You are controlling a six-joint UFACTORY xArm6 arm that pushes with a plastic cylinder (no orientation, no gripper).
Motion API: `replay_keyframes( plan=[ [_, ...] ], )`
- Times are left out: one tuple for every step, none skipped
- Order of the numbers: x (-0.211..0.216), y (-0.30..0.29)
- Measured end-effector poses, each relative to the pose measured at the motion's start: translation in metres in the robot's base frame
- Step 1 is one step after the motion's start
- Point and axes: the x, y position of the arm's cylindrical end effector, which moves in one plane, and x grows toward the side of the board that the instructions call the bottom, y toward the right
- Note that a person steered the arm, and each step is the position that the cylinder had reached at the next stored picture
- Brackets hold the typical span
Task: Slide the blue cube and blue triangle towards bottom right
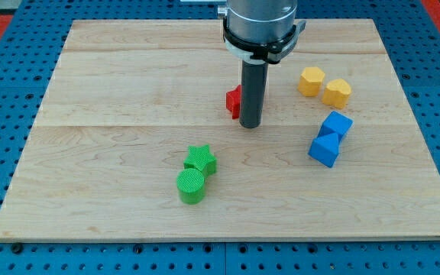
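Note:
The blue cube (336, 124) lies at the view's right of centre, with the blue triangle (325, 149) touching it just below and to the left. My tip (250, 124) rests on the board well to the left of both blue blocks, about a hundred pixels away. It stands right beside a red block (234, 101), which the rod partly hides, so its shape cannot be made out.
Two yellow blocks (311, 81) (338, 92) sit above the blue pair. A green star (200, 160) and a green cylinder (191, 186) lie touching at the lower centre. The wooden board (90, 153) ends at the view's right edge near x 600.

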Motion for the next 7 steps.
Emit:
replay_keyframes(
  plan=[
    [0.000, 0.000],
    [0.001, 0.000],
    [-0.001, 0.001],
    [-0.012, 0.043],
    [-0.039, 0.108],
    [-0.037, 0.116],
    [0.009, 0.130]
  ],
)
